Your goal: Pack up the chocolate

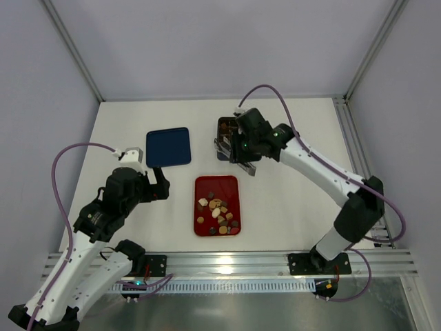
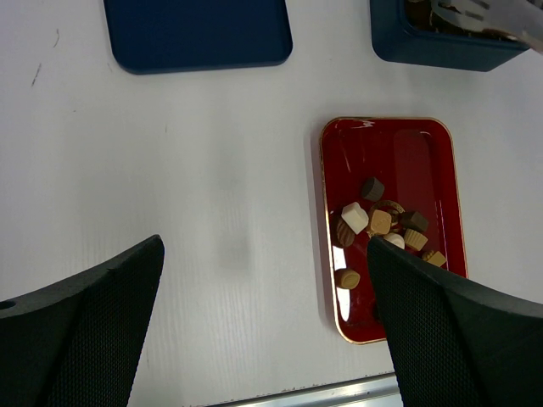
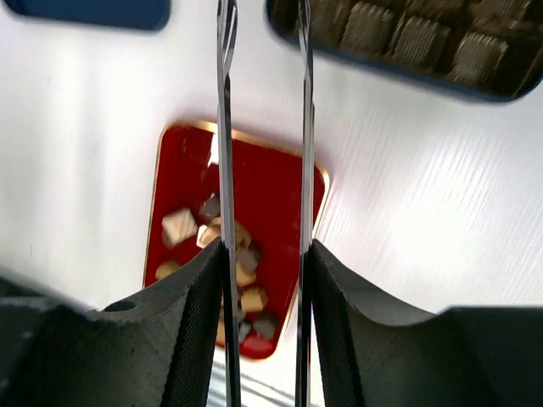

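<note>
Gripping metal tongs (image 3: 263, 127), the right gripper (image 3: 265, 280) hovers between box (image 3: 399, 38) and tray (image 3: 280, 195); left gripper (image 2: 254, 322) gapes.

Top external: high above and behind the arm bases, looking down on the whole table (image 1: 289, 200). Left wrist: closer, angled down past its own hand (image 2: 263, 326) toward the red tray (image 2: 399, 144). Right wrist: close, blurred, looking down along its own hand (image 3: 263, 127). All three views share the red tray and the blue box (image 1: 226, 129).
</note>
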You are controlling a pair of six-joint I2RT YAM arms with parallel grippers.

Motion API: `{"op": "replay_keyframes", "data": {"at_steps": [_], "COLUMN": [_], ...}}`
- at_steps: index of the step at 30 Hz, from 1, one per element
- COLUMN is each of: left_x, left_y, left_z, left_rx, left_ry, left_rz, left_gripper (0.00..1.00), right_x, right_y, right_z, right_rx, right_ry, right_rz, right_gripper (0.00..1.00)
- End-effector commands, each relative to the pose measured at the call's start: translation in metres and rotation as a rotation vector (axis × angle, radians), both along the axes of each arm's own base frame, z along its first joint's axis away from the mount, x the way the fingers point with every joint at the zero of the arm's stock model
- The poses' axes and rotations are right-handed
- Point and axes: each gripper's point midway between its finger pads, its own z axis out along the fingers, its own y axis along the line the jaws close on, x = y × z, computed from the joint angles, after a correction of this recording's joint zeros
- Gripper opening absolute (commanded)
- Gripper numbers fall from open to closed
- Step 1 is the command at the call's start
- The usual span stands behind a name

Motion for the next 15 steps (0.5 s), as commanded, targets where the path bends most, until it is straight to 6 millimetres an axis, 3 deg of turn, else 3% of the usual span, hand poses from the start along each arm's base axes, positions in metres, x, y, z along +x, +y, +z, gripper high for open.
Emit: {"op": "replay_keyframes", "data": {"at_steps": [1,7,11,15], "left_x": [0.003,0.004,0.004,0.004], "left_y": [-0.001,-0.001,0.0,0.0], "left_z": [0.006,0.004,0.004,0.003], "left_rx": [-0.014,-0.013,-0.009,-0.007], "left_ry": [-0.026,-0.021,-0.02,-0.016], "left_rz": [0.006,0.01,0.014,0.014], "left_gripper": [1.0,1.0,1.0,1.0], "right_x": [-0.055,-0.132,-0.159,-0.169], "right_y": [0.0,0.013,0.023,0.037], "right_z": [0.025,0.005,-0.004,-0.012], "right_rx": [0.043,0.059,0.056,0.029], "right_ry": [-0.047,0.011,0.022,0.026], "right_rz": [0.104,0.226,0.272,0.313], "right_gripper": [0.45,0.45,0.45,0.45]}}
